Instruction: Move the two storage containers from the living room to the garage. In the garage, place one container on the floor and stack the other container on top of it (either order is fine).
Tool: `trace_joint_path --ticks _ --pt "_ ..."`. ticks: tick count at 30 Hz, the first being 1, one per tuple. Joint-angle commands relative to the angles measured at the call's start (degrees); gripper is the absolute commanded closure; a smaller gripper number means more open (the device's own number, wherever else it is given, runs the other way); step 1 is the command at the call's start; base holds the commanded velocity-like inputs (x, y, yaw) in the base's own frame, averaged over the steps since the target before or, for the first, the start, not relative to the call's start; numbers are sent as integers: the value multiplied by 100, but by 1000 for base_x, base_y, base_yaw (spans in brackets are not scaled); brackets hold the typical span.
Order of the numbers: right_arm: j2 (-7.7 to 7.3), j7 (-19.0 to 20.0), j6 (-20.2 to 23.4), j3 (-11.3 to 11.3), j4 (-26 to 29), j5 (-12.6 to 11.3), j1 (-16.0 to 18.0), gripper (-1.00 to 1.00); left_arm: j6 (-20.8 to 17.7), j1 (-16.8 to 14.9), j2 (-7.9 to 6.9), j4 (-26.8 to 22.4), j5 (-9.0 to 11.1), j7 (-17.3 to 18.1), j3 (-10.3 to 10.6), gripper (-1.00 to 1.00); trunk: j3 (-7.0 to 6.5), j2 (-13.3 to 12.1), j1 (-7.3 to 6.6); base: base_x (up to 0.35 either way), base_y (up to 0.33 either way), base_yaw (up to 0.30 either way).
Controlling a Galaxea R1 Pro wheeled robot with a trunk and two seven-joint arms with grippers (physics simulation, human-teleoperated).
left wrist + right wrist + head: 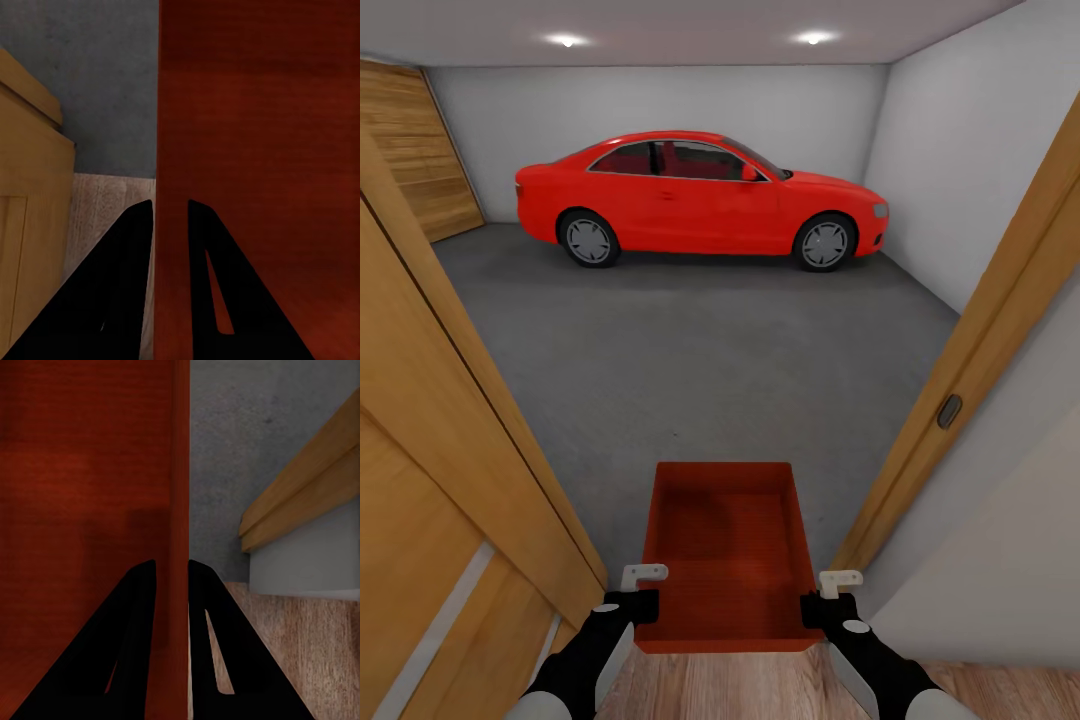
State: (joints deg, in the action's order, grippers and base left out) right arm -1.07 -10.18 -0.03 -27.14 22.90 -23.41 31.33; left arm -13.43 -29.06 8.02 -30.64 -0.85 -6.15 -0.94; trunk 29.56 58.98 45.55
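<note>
Low in the head view, the left pincer [644, 583] and the right pincer [840, 587] hold one orange-red bin [726, 553] between them, each closed narrowly over a long side wall near the robot's end. In the left wrist view, the left pincer [172, 214] straddles the bin's thin wall [255, 150], one dark finger [120, 285] outside and one inside. In the right wrist view, the right pincer [172, 574] clamps the opposite wall [180, 472] the same way.

The bin is open-topped and shallow, with a finely ribbed bottom. It is carried level in a doorway, its far end out over the garage's dark grey floor [690, 360] and its near end above light wood planks [760, 690].

Wooden door frames [980, 330] rise on both sides, and a wood door [420, 480] stands open at the left. Beyond, well apart from the bin, a red car [700, 200] is parked side-on against the white back wall [660, 100]. Two round ceiling lights [565, 40] glow above it.
</note>
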Motion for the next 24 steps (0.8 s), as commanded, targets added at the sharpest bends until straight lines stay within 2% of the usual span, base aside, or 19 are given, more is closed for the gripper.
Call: trace_joint_path --ticks 1,24 --pt "-166 -116 -6 33 -75 -77 5 100 -37 -3 -2 -29 -65 -35 -29 100 5 4 0 0 0 0" --pt "-174 -116 -6 33 -75 -76 5 100 -29 -3 -10 -29 -56 -43 -29 100 5 4 0 5 0 0"
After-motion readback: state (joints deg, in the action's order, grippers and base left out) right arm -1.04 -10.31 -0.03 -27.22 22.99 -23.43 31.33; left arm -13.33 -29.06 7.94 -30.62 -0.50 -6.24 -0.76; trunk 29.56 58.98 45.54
